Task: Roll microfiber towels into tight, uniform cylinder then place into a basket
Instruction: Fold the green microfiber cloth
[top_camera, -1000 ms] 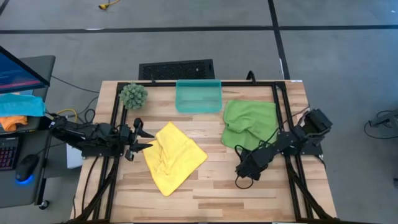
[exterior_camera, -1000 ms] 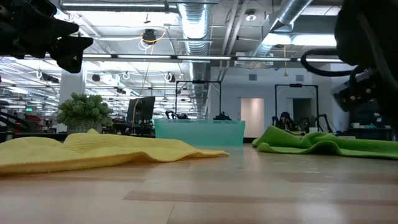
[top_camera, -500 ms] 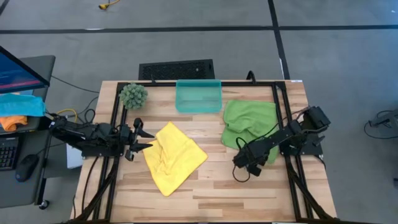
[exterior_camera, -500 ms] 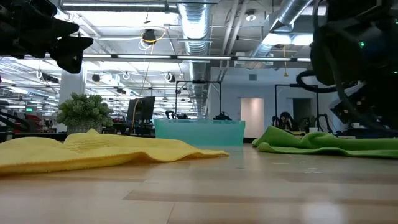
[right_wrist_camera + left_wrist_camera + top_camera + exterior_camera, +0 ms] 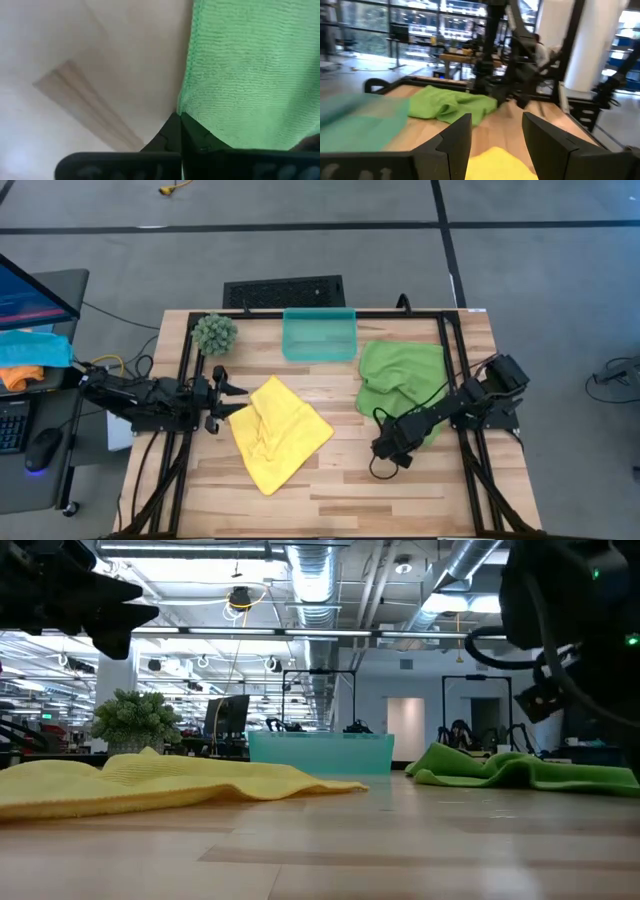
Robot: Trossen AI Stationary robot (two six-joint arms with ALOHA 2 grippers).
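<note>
Seen level across the wooden counter [image 5: 330,850], a bright yellow towel [image 5: 150,785] lies rumpled and low on the near side, directly beneath a dark robot hand [image 5: 100,610] that hangs high above it; whether this hand is open cannot be made out. Just behind the towel, also below that hand, stands a spiky green plant ball [image 5: 135,720]. Farther across from the hand sits a translucent teal basket [image 5: 320,752], upright on the counter. Beyond the basket a lime green towel [image 5: 520,772] lies bunched, under a second dark arm [image 5: 580,620] with looping cables. An open workshop with ceiling ducts fills the background.
</note>
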